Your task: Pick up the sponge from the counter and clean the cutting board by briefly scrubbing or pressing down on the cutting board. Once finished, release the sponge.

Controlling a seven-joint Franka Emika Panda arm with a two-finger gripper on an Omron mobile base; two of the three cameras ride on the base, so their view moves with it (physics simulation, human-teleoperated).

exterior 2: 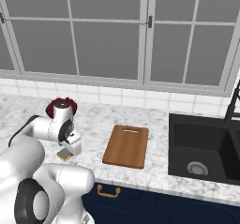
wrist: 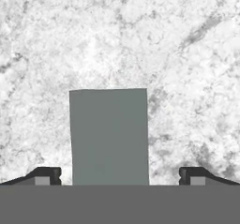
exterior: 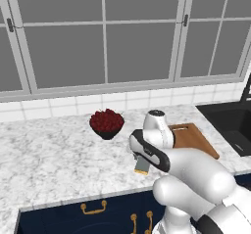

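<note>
The sponge (wrist: 109, 136) lies flat on the marble counter (wrist: 187, 54), grey-green side up. My gripper (wrist: 120, 176) hangs straight over it, open, with a finger (wrist: 45, 175) on either side and a gap between each finger and the sponge. From the base the sponge (exterior: 141, 167) (exterior 2: 65, 155) peeks out under my hand near the counter's front edge, its yellow layer showing. The brown cutting board (exterior 2: 126, 146) (exterior: 196, 138) lies to the right of the sponge, handle slot at its far end.
A dark bowl of red fruit (exterior: 106, 122) (exterior 2: 60, 104) stands behind the sponge toward the wall. The black sink (exterior 2: 206, 148) (exterior: 234, 125) lies right of the board. Navy cabinets with gold handles (exterior: 93, 208) run below the counter edge.
</note>
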